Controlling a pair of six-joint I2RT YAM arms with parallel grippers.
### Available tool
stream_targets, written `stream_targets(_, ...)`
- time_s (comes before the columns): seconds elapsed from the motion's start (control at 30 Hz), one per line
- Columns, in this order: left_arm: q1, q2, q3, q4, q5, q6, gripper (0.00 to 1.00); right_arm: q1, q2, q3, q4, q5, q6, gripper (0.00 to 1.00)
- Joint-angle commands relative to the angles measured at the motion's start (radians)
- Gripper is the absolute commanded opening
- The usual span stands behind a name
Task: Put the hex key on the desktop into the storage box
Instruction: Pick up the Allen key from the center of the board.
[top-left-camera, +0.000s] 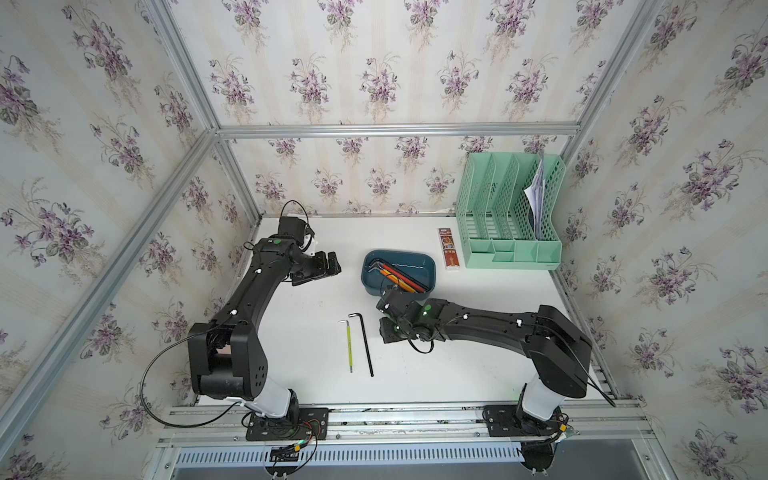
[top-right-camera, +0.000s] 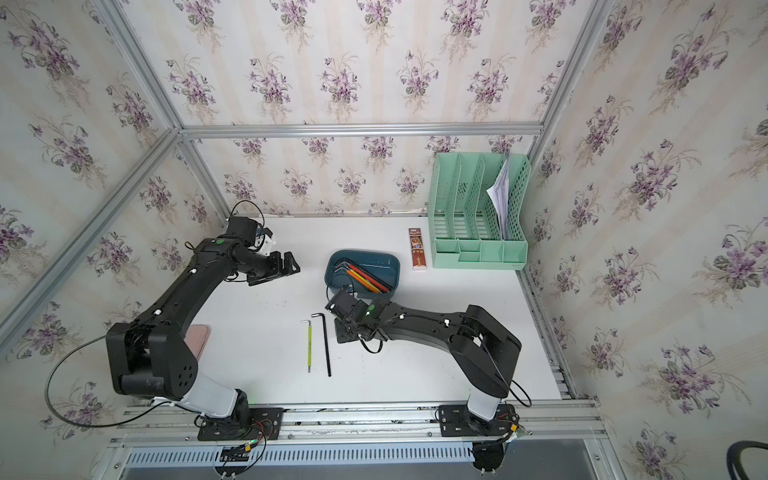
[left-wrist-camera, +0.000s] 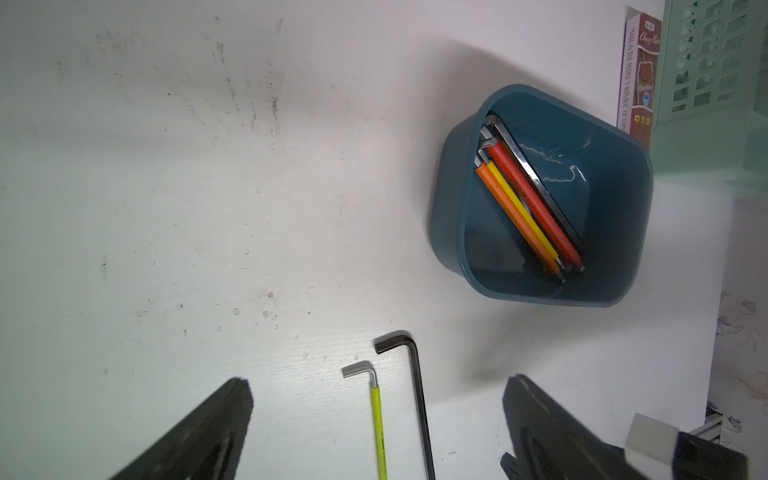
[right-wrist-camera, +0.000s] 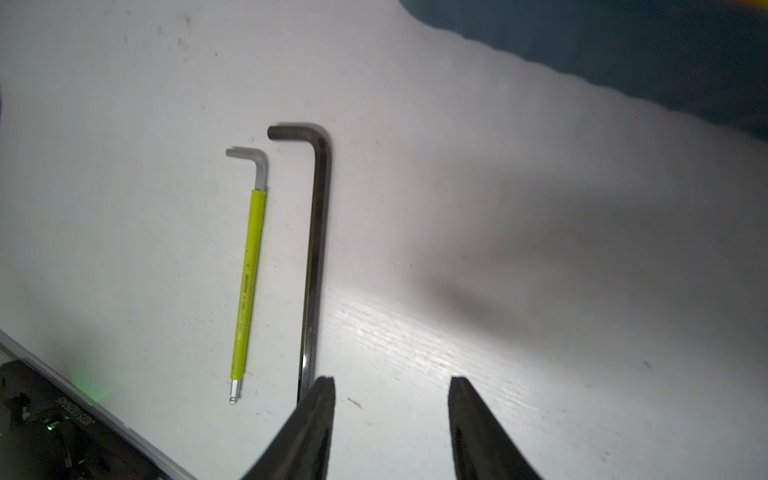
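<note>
Right gripper (right-wrist-camera: 392, 380), jaws spread and empty: hangs just beside black hex key (right-wrist-camera: 316, 249), green-sleeved hex key (right-wrist-camera: 249, 282) alongside, storage box (top-left-camera: 432, 266) near.

Both top views hang high above the 6 o'clock edge of the tabletop (top-left-camera: 457, 374), side by side, looking steeply down toward 12 o'clock and taking in all of it. The left wrist camera looks down from some height on the box (left-wrist-camera: 444, 216) and the bent ends of the yellow key (left-wrist-camera: 379, 424) and black key (left-wrist-camera: 419, 395). The right wrist camera sits nearer the tabletop, sharing with it both keys and a blurred edge of the box.
</note>
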Motion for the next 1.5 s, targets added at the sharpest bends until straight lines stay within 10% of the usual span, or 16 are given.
stream_targets(0.0,0.001,-0.006,0.004,-0.003,0.006,0.005,0.99,0.036,0.025,0.014,-0.046,0.025,0.036,0.5)
stream_targets(0.63,0.001,-0.005,-0.001,0.003,0.011,0.002,0.99,0.105,0.281,0.274,-0.127,0.092,0.041,0.5)
stream_targets(1.47,0.0,0.0,-0.007,0.003,0.017,-0.002,0.99,0.108,0.26,0.173,-0.072,0.109,0.059,0.5)
